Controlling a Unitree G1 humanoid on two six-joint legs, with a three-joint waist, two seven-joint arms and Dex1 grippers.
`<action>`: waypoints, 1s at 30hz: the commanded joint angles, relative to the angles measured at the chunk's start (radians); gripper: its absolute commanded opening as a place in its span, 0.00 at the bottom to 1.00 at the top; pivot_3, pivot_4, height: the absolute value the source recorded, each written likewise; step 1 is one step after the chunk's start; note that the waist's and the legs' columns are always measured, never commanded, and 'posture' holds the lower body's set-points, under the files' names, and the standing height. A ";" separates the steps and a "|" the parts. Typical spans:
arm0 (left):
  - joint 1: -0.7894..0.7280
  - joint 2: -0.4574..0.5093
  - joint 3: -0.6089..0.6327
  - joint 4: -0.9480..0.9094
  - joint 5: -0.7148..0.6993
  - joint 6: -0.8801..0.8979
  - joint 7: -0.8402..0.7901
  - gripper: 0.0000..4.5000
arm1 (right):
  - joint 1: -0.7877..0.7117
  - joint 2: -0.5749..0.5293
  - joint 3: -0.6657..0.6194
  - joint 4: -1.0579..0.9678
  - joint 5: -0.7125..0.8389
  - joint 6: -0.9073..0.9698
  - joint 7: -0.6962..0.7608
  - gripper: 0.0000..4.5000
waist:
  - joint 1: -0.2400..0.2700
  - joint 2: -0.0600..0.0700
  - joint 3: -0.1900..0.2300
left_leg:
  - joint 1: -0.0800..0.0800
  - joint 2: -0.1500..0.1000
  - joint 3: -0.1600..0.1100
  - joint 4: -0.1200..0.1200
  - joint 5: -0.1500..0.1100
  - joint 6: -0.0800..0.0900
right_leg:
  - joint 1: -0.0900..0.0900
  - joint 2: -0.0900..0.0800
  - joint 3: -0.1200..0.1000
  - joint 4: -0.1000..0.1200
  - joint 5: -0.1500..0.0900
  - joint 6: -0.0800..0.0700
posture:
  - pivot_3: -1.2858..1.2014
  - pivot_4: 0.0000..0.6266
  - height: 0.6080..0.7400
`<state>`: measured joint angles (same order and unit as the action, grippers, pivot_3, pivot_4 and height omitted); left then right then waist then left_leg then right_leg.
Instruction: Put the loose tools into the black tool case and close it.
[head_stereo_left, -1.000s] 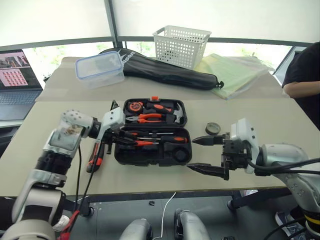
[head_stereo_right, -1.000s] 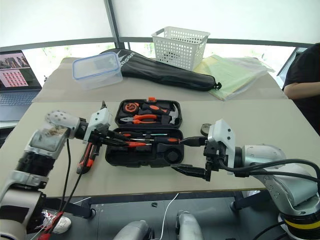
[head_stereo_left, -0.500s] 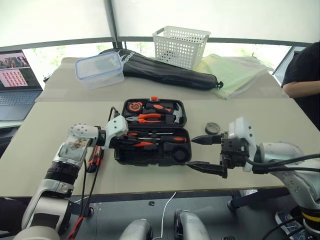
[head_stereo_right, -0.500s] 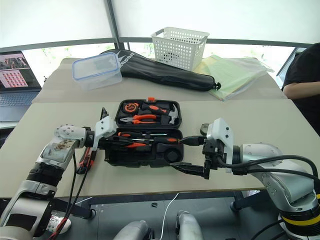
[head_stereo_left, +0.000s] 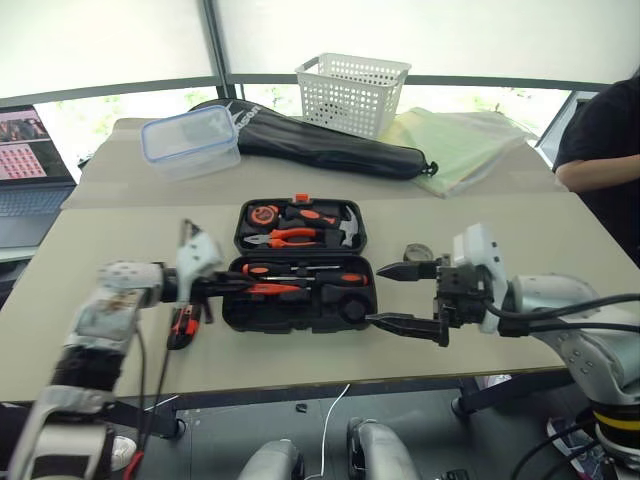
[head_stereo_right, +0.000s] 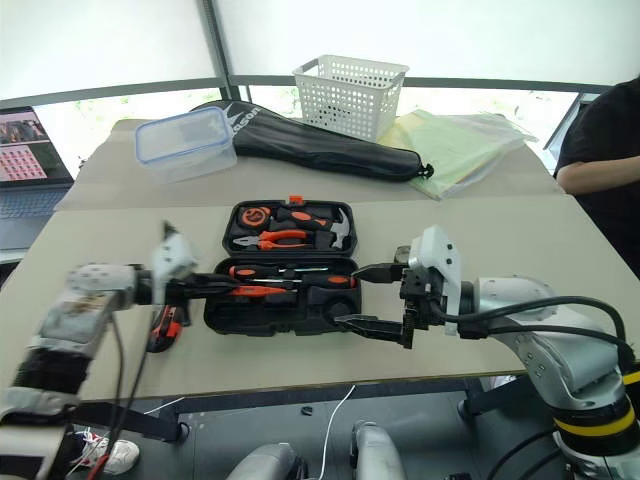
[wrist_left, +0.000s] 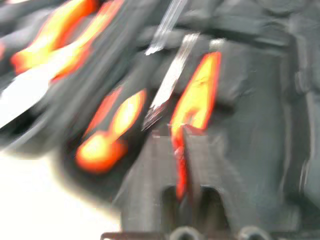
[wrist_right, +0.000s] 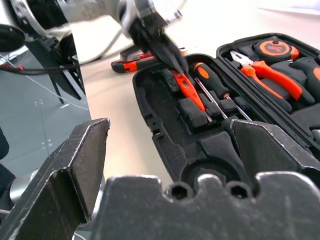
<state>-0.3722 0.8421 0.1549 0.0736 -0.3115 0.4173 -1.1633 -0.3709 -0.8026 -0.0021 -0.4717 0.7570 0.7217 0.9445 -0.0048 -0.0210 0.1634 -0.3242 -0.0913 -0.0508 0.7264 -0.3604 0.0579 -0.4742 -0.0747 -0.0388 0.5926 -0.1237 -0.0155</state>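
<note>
Two robot arms reach toward a black tool case (head_stereo_left: 300, 268) lying open in the middle of a beige bench (head_stereo_left: 120, 240), its lid half toward the far edge. The lid half holds orange-handled pliers (head_stereo_left: 283, 238), a hammer (head_stereo_left: 335, 228) and a tape measure (head_stereo_left: 266, 213). The near half holds black-and-orange screwdrivers (head_stereo_left: 310, 279) lying crosswise.

The left pincer (head_stereo_left: 232, 287) reaches into the case's left end, its black fingers close together around a slim small orange screwdriver (wrist_right: 186, 88); whether they are clenched on it or just released, I cannot tell. An orange-black utility knife (head_stereo_left: 182, 325) lies on the bench just outside the case's left end. The right pincer (head_stereo_left: 405, 297) hangs with its jaws spread wide and empty at the case's right end. A small dark tape roll (head_stereo_left: 417, 254) sits on the bench just behind it.
</note>
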 joint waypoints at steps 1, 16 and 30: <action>0.198 0.054 0.248 -0.228 -0.110 0.205 0.065 0.51 | -0.050 0.007 0.007 0.027 0.004 -0.020 0.054 1.00 | -0.005 0.001 0.000 | 0.000 0.000 0.000 -0.001 0.000 0.000 | 0.000 0.000 -0.001 0.000 0.000 0.000 | 0.52 0.24 1.00; 0.473 -0.118 0.416 -0.629 -0.161 0.744 0.549 0.99 | -0.097 0.061 0.077 0.104 -0.087 -0.089 0.142 1.00 | 0.029 0.001 0.001 | 0.008 0.000 -0.001 -0.010 -0.002 -0.007 | 0.009 0.000 -0.002 -0.009 0.000 0.000 | 0.52 0.24 1.00; 0.206 -0.154 0.141 -0.499 -0.117 0.964 0.758 0.99 | -0.016 0.060 0.031 0.002 -0.076 -0.071 0.072 1.00 | 0.017 0.001 0.000 | 0.014 -0.001 0.000 -0.012 -0.003 -0.013 | 0.011 0.000 -0.001 -0.006 -0.001 -0.001 | 0.52 0.24 1.00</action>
<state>-0.1611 0.6741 0.3597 -0.4558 -0.4516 1.4027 -0.4154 -0.3837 -0.7389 0.0595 -0.4295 0.6696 0.6524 1.0265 0.0123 -0.0201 0.1637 -0.3097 -0.0922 -0.0520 0.7138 -0.3631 0.0445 -0.4625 -0.0748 -0.0391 0.5865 -0.1245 -0.0168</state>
